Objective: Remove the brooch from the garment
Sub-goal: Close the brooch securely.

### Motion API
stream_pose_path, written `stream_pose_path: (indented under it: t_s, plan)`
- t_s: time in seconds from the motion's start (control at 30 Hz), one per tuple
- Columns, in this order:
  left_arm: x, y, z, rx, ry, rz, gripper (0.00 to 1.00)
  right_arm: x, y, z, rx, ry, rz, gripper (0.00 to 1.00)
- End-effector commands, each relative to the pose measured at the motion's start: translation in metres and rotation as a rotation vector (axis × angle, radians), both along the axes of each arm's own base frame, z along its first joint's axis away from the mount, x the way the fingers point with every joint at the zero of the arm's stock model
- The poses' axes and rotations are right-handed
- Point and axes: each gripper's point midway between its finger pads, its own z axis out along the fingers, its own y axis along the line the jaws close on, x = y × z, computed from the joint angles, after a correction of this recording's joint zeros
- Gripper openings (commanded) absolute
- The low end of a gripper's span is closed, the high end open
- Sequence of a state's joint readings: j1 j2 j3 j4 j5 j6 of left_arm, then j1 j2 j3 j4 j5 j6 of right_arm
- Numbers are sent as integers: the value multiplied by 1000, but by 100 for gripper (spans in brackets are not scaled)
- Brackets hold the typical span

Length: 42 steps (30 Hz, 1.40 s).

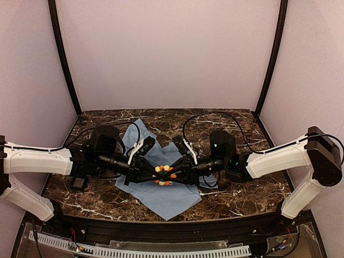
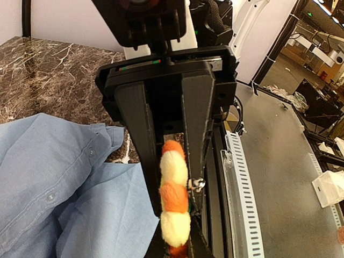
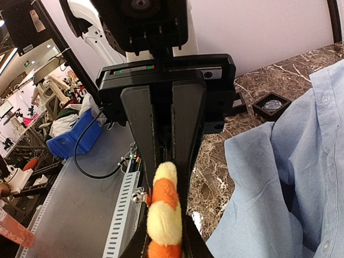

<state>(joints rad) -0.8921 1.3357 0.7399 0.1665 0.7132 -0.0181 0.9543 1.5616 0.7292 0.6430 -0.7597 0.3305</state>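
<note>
The brooch [image 1: 165, 174], a small flower of orange and yellow felt petals, hangs between my two grippers over the light blue garment [image 1: 161, 199]. My left gripper [image 1: 157, 173] comes in from the left and my right gripper [image 1: 174, 173] from the right, fingertips meeting at the flower. In the left wrist view the brooch [image 2: 174, 193] stands edge-on between the black fingers [image 2: 137, 134], its metal clasp [image 2: 196, 184] showing on one side. The right wrist view shows the brooch [image 3: 164, 215] edge-on too, pinched between that gripper's fingers [image 3: 188, 134]. The garment [image 2: 64, 193] [image 3: 285, 188] lies beside and below; no fabric shows on the flower.
The shirt lies crumpled on the dark marble table [image 1: 236, 193]. A small black square box [image 3: 271, 105] sits on the marble beyond the shirt, another black pad [image 1: 79, 183] by the left arm. A cable [image 1: 204, 115] loops behind the right arm. The front rail [image 1: 161, 236] borders the near edge.
</note>
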Motion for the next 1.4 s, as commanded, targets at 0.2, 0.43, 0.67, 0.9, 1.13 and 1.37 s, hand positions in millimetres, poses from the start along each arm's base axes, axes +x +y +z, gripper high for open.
stream_pose_path:
  t_s: [0.2,0.43,0.67,0.9,1.13,1.37]
  plan:
    - [-4,-2,17,-45,-36,-22,1,28,-6,5,40,37,-110,16]
    - [-3,-2,16,-44,-33,-20,1,23,-6,4,46,17,-84,16]
    - [-3,-3,15,-43,-30,-17,1,19,-8,7,64,-7,-61,19]
    - [-3,-3,15,-43,-28,-18,1,19,-8,9,71,-10,-58,19]
    - [-3,-3,16,-44,-28,-17,1,18,-7,8,70,-12,-50,21]
    - [-4,-2,17,-50,-31,-19,1,20,-7,9,71,-9,-68,21]
